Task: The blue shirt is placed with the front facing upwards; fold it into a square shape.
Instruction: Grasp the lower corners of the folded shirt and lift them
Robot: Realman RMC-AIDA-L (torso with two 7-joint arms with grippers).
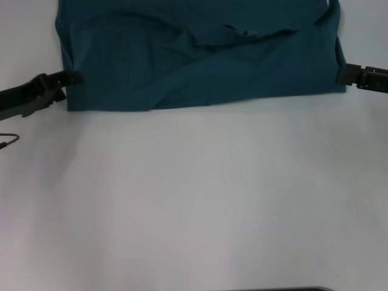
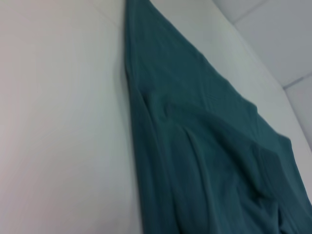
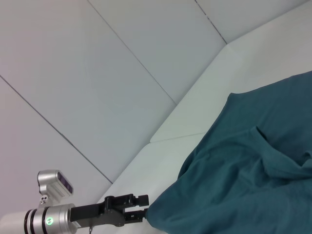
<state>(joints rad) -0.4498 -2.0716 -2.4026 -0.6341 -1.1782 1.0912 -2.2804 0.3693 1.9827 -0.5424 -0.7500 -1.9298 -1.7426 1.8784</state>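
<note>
Both grippers sit at the side edges of the blue shirt (image 1: 200, 60), at the far end of the white table (image 1: 194, 200).

From the head camera you see bare tabletop nearest, then the shirt's straight near hem, the left gripper (image 1: 71, 77) at its left edge and the right gripper (image 1: 341, 74) at its right. Only your right wrist camera shows the left gripper (image 3: 141, 214) side-on, its fingers pinched on the cloth edge; you cannot tell the right gripper's grip. The left wrist camera gives rumpled fabric (image 2: 204, 146), bare tabletop and wall.
</note>
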